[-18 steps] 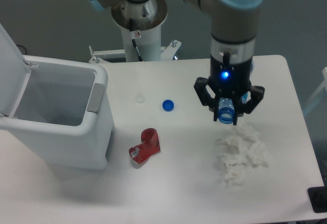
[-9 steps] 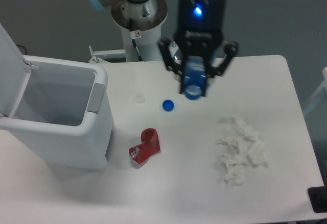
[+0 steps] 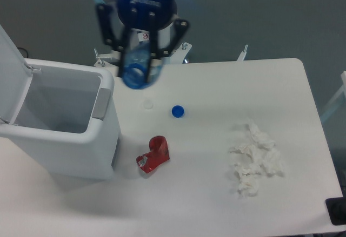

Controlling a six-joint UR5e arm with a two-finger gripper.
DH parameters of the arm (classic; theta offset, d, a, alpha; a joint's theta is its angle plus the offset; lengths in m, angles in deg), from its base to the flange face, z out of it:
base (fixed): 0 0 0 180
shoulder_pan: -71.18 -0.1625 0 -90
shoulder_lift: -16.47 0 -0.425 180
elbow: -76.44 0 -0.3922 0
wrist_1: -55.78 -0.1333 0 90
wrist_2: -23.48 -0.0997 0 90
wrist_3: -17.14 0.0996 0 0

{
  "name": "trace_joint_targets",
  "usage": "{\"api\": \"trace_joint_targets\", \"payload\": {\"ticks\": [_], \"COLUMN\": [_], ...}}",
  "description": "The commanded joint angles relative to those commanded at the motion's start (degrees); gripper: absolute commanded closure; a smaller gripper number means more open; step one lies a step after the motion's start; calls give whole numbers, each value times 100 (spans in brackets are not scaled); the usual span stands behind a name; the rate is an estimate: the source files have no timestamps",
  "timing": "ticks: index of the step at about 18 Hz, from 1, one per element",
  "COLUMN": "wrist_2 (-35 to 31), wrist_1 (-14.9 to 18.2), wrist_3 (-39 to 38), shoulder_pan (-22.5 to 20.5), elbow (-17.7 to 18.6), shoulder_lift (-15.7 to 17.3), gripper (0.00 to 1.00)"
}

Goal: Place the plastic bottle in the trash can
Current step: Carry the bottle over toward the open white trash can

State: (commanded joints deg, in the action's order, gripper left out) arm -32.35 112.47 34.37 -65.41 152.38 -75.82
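The trash can (image 3: 59,134) stands open at the left, its lid (image 3: 10,69) raised at the far left side, so its mouth is unobstructed from above and from the right; the gripper (image 3: 141,59), closed on the plastic bottle (image 3: 136,67), hangs high just right of the can's rim; below it the table (image 3: 216,194) carries a blue cap (image 3: 178,110), a crushed red can (image 3: 153,155) beside the trash can, and crumpled tissue (image 3: 254,161) well apart at the right

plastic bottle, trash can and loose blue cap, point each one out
plastic bottle (image 3: 135,67), fixed camera, clear body
trash can (image 3: 102,103), fixed camera, grey handle panel
loose blue cap (image 3: 178,110), fixed camera, top face
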Motion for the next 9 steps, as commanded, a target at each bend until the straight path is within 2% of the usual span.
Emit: {"api": "trace_joint_targets", "payload": {"ticks": [5, 9], "wrist_2": [221, 212], "wrist_1": [-35, -369], "wrist_3": [-141, -141], "shoulder_pan": [150, 343], "elbow": [114, 351], "shoulder_lift": [202, 194], "gripper": [93, 93]}}
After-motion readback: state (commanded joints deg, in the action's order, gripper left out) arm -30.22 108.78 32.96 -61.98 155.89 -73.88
